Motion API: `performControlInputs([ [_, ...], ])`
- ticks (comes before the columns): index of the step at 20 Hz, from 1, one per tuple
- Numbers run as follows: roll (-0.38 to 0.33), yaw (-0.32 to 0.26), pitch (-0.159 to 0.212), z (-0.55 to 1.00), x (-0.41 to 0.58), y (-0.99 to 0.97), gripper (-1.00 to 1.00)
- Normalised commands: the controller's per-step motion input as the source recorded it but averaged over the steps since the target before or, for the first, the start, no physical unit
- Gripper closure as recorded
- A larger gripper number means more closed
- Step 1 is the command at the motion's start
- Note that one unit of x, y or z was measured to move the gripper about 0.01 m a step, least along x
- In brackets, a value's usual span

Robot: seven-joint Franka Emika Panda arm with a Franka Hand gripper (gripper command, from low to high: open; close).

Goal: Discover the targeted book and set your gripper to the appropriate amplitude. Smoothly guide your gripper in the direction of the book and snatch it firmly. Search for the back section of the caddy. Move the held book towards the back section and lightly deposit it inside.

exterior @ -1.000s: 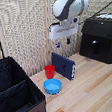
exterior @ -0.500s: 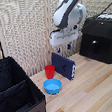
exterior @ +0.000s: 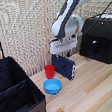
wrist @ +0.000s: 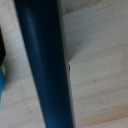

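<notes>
Here you have the book [exterior: 64, 66] standing upright on the light wooden table [exterior: 96, 87], and everything else can be placed from it; it is a thin dark navy slab with small light marks on its cover, clearly taller than the red cup [exterior: 50, 71] just beside it on the exterior view's left. The blue bowl [exterior: 52, 85] sits in front of the book and cup, nearer the camera, near but apart from both. Directly above the book hangs the gripper [exterior: 62, 54], carried by the bulky white and grey arm [exterior: 70, 20] that slants down from the upper right of the exterior view; the fingertips reach down to the book's top edge, the jaws are spread wide open, yet you cannot tell from either picture whether they touch it at all. The wrist view is filled by the book's long dark edge [wrist: 42, 65] running across pale wood, with no fingers showing. Well apart from the book, on the exterior view's left, stands the caddy [exterior: 17, 95], a black box with dividers; its back section [exterior: 6, 73] lies farther from the camera. On the book's other side, against the slatted wall, sits a black hard box [exterior: 100, 38].
</notes>
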Motion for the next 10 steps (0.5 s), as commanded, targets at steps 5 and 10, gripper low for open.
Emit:
performControlInputs([
  [5, -0.044, 0.01, 0.002, -0.24, 0.126, -0.01, 1.0],
  [10, -0.023, 0.058, 0.0, -0.17, 0.193, 0.05, 1.0],
])
